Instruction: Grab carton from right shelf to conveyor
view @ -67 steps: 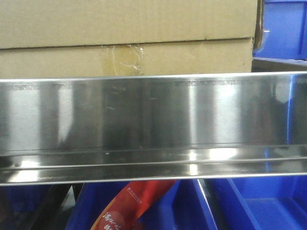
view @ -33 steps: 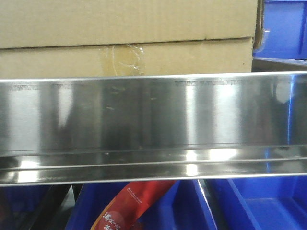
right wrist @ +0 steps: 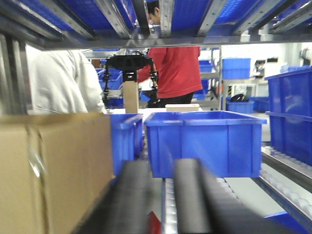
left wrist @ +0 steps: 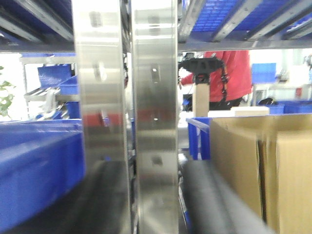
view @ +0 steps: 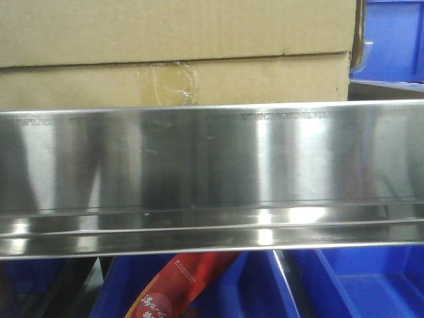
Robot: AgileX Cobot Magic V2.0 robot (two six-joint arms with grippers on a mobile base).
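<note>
Though shelved, carton (view: 179,40) lies between left hand (left wrist: 153,200) and right hand (right wrist: 161,195).

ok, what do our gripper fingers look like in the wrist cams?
Blurred, and seen only at the bottom of each wrist view. The left gripper has two dark grey, matte, rounded fingers; the right gripper has two black rounded ones. No cables, markings or arm links visible.

Blue bins (right wrist: 204,141) crowd the brightly lit workroom.
</note>
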